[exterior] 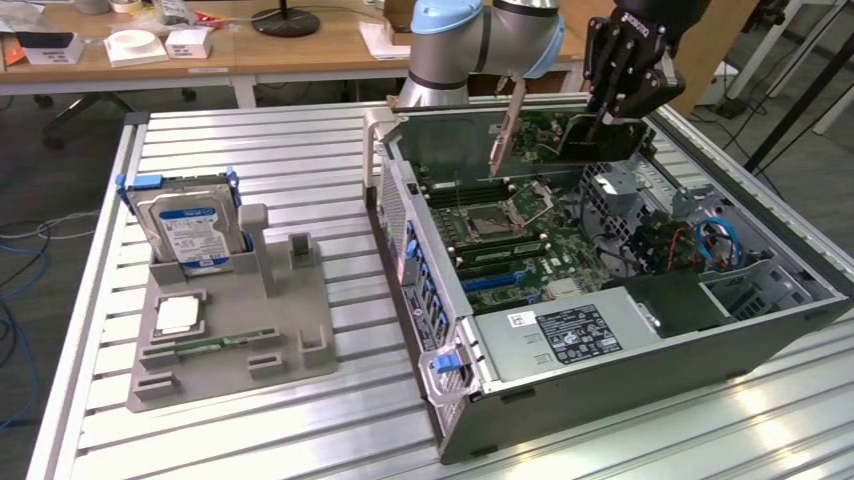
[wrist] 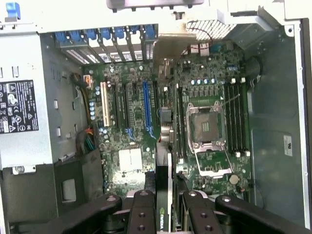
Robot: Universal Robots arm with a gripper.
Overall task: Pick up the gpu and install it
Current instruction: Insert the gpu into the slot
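An open computer case [exterior: 400, 250] lies on its side on the slatted aluminium counter [exterior: 267, 160]. Inside it are a green motherboard [exterior: 527, 250] with an empty CPU socket [wrist: 207, 127], a blue expansion slot [wrist: 146, 105] beside a white one [wrist: 104, 105], and a labelled power supply [exterior: 567, 335]. Towards the exterior view's left, a grey fixture [exterior: 267, 330] holds a blue-labelled hard drive [exterior: 191, 228] (standing upright), a processor chip [exterior: 178, 315] and a green memory stick [exterior: 214, 345]. Wooden desks [exterior: 267, 50] stand behind.

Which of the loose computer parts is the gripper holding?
The thin black expansion card with a silver bracket, in the gripper over the open case; the blue-labelled hard drive and green memory stick sit in the grey holder.
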